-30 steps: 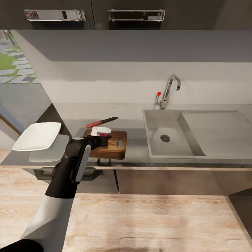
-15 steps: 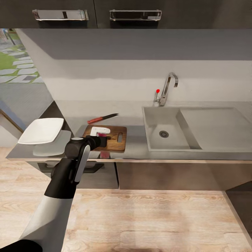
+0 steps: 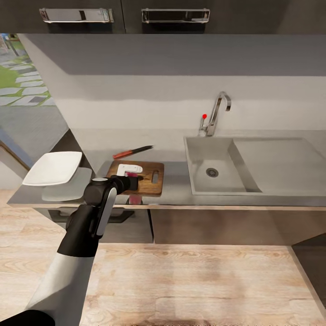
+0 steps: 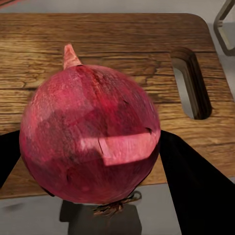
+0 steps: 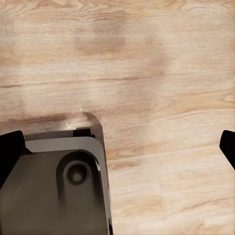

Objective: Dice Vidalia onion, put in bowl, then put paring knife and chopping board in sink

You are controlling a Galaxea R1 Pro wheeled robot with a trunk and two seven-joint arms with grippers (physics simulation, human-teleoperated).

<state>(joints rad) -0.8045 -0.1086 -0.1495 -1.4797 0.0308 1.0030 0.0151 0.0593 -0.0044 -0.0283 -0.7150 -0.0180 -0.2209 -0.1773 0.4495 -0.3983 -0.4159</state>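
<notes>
The long grey countertop [image 3: 176,190] carries a rectangular steel sink [image 3: 217,167] and a dark brown wooden chopping board [image 3: 147,181]; no lettering is legible. The left gripper [image 4: 90,161] reaches forward over the board's near edge, clamping the pinkish-red Vidalia onion [image 4: 90,132]. The right gripper [image 5: 117,147] faces wooden floor, apparently spread wide.

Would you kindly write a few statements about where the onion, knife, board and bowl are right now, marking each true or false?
1. The left gripper holds the Vidalia onion. True.
2. The onion lies in the sink. False: it is held at the chopping board's near edge.
3. The paring knife lies on the countertop behind the board. True.
4. The bowl sits on the board. False: it is left of it.
</notes>
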